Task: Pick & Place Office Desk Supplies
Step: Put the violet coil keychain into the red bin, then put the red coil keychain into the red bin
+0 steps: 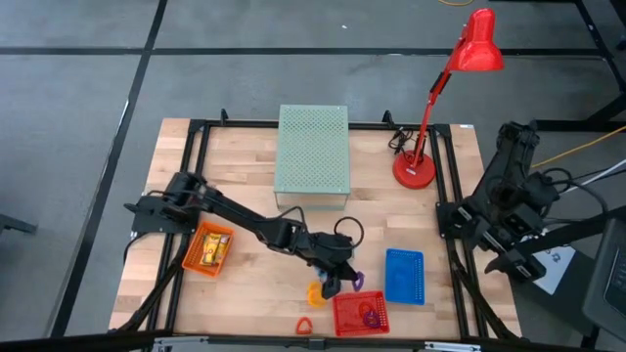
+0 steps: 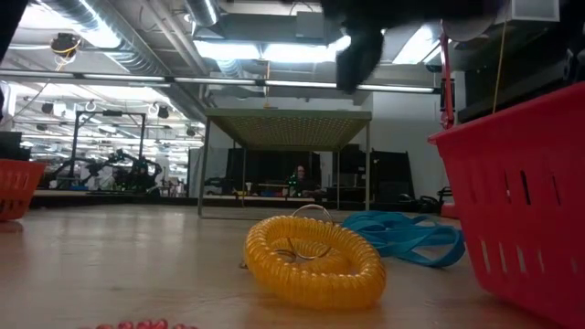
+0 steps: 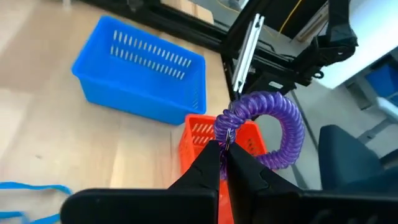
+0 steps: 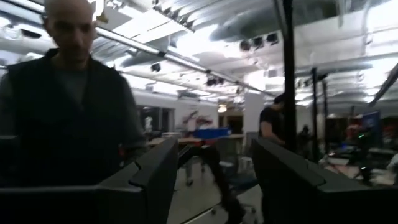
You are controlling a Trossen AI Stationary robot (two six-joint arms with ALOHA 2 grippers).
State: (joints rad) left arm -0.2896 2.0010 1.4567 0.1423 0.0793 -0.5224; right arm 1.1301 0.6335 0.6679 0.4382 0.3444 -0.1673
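High view: left gripper [image 1: 337, 281] stretched across the wooden table [image 1: 245, 196], hanging just beside the red basket [image 1: 359, 314], toward the pale green perforated box [image 1: 313, 158]; pinched shut on a purple coil ring [image 1: 357, 280]. Another purple piece lying inside the red basket. Yellow coil ring [image 1: 315, 293] on the table just beside the red basket, under the gripper. Small red coil ring beside the same basket, at the table's near edge. Blue basket [image 1: 404, 276] next to the red basket, on the side toward the red desk lamp [image 1: 440, 98]. Orange basket [image 1: 208, 249] well apart from the red basket, with yellow pieces inside. Right gripper [image 1: 509, 259] parked off the table's edge, beyond the blue basket.

Low view: yellow coil ring [image 2: 315, 260] flat on the wood, just beside the red basket wall [image 2: 526, 196]; thin blue loops [image 2: 407, 236] behind it, reaching to that wall.

Left wrist view: fingertips [image 3: 211, 163] clamped together on the purple coil ring [image 3: 273, 127], held above the red basket [image 3: 214, 134], blue basket [image 3: 140, 71] beside it.

Right wrist view: fingers [image 4: 155, 171] spread wide apart, nothing between them; a person [image 4: 68, 99] beyond.
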